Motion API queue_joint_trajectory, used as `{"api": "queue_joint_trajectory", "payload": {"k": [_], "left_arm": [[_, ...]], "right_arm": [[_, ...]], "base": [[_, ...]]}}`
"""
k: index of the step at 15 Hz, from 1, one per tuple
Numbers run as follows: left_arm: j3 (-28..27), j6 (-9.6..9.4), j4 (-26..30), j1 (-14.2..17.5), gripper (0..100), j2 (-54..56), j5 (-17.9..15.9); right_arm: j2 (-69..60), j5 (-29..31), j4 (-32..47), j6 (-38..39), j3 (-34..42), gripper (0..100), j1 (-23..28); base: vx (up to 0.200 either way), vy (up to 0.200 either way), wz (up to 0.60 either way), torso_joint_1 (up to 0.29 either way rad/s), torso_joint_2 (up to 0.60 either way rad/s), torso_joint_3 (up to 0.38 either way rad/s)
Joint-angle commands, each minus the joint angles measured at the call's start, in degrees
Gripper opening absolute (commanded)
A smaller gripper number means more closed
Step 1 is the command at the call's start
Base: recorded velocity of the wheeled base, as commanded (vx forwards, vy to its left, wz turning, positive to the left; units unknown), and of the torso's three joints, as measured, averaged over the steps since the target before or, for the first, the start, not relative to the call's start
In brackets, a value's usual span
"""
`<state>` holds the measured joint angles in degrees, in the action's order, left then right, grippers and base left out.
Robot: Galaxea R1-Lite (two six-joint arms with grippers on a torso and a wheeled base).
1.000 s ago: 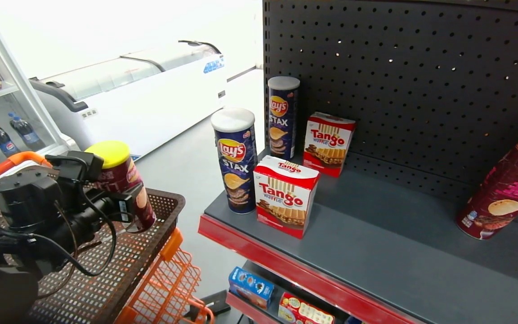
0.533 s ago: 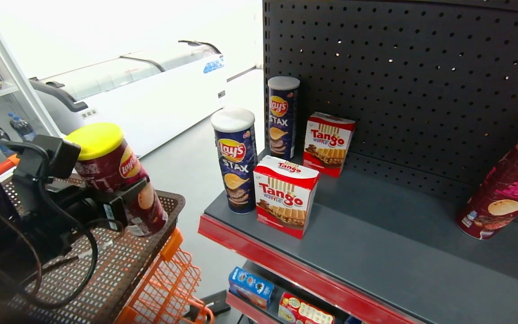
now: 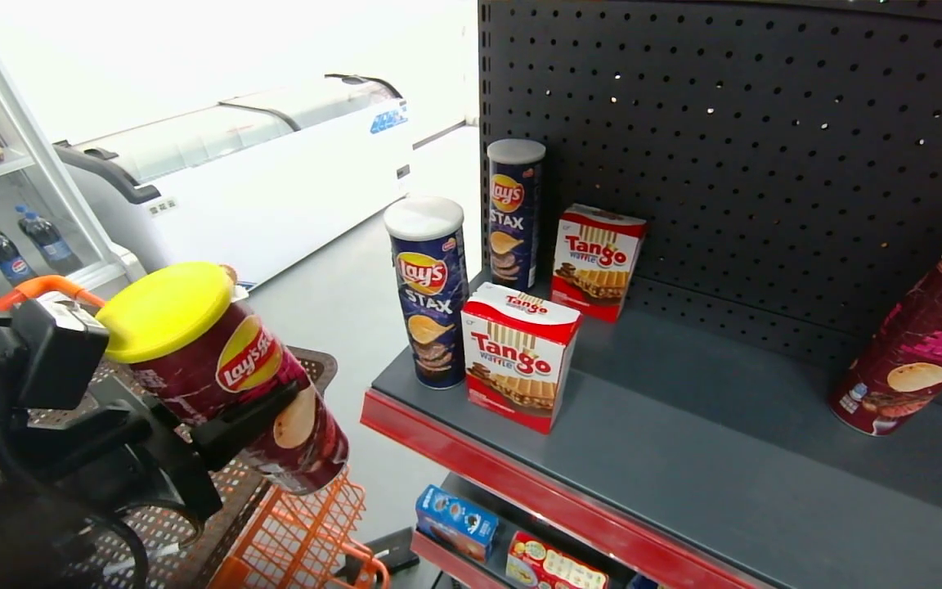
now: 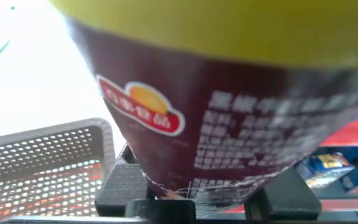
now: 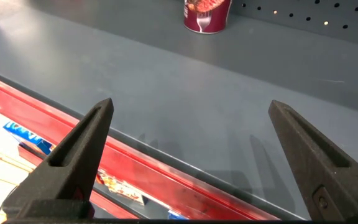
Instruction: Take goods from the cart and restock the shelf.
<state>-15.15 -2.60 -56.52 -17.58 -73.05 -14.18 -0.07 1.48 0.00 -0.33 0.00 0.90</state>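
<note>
Two grippers: one is loaded, one is spread.
Left gripper (image 3: 230, 405): its fingers are clamped around the can's body.
Can (image 3: 217, 368): dark red with a yellow lid; it is held tilted above the cart (image 3: 320, 361) rim, beside the shelf (image 3: 684, 442) and apart from it.
Right gripper (image 5: 190, 106): its fingers are set wide apart over the shelf's front part.
Second can (image 3: 921, 343): the same kind, stood upright in front of the pegboard (image 3: 765, 147) at the shelf's right.
Blue cans (image 3: 426, 286): two are stood upright at the shelf's left end.
Boxes (image 3: 520, 352): two are stood just beside the blue cans.
</note>
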Motion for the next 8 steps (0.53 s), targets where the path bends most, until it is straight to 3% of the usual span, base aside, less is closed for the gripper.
{"api": "queue_joint_trajectory", "payload": {"k": [1,4,8], "left_arm": [[0.04,-0.04,-0.17,-1.93,0,0.36,-0.24],[-0.05,-0.22,-0.09,-2.72,0,-0.78,-3.84],[-1.11,-0.22,0.09,-6.33,0,-0.96,-6.39]], "right_arm": [[0.07,-0.07,0.00,-0.02,0.00,100,-0.02],[0.07,0.02,0.00,-0.02,0.00,100,-0.02],[0.07,-0.07,0.00,-0.11,0.00,100,-0.02]], "base": [[0.000,0.000,0.00,0.000,0.00,0.000],[0.000,0.000,0.00,0.000,0.00,0.000],[0.000,0.000,0.00,0.000,0.00,0.000]]}}
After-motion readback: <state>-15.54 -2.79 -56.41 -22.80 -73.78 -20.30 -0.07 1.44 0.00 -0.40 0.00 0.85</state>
